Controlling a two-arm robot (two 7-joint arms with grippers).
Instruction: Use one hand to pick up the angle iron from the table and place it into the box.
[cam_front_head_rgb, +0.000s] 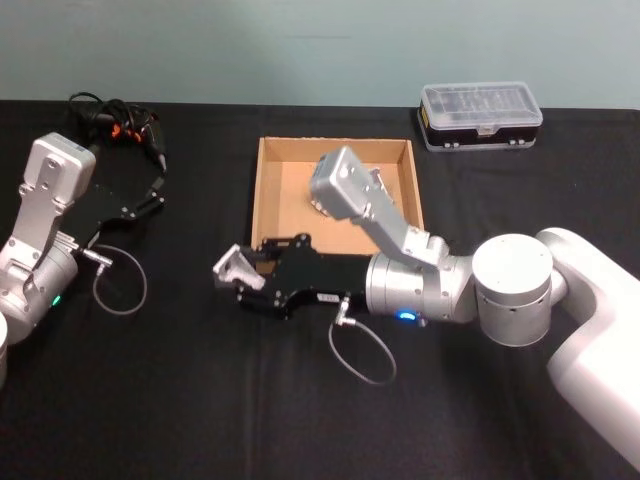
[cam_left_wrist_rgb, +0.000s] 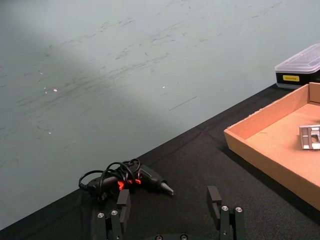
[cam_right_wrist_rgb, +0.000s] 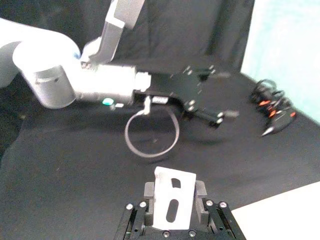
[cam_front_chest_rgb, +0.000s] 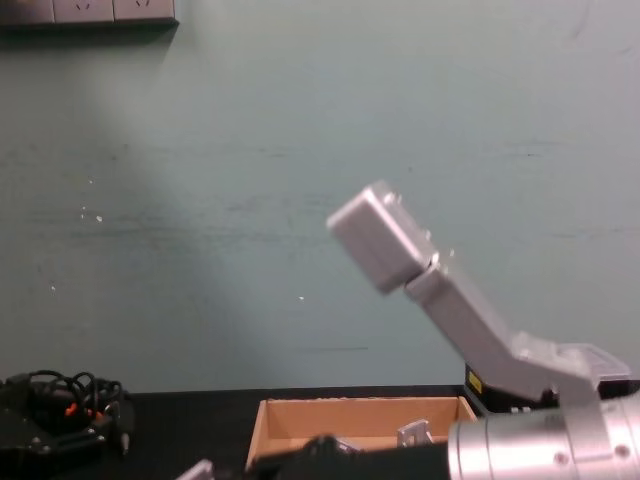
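The angle iron (cam_right_wrist_rgb: 172, 201), a pale slotted bracket, is clamped between the closed fingers of the right gripper (cam_front_head_rgb: 240, 270) and carried above the black table (cam_front_head_rgb: 180, 400), just off the near-left corner of the tan box (cam_front_head_rgb: 268, 195), so the pick looks done and the carry is in hand. Next, as I judge it, the arm must swing the piece over the low wall and release it beside the 2 brackets (cam_left_wrist_rgb: 310, 136) already inside. The left gripper (cam_left_wrist_rgb: 170, 212) waits open at the table's left, near a cabled tool (cam_left_wrist_rgb: 131, 179).
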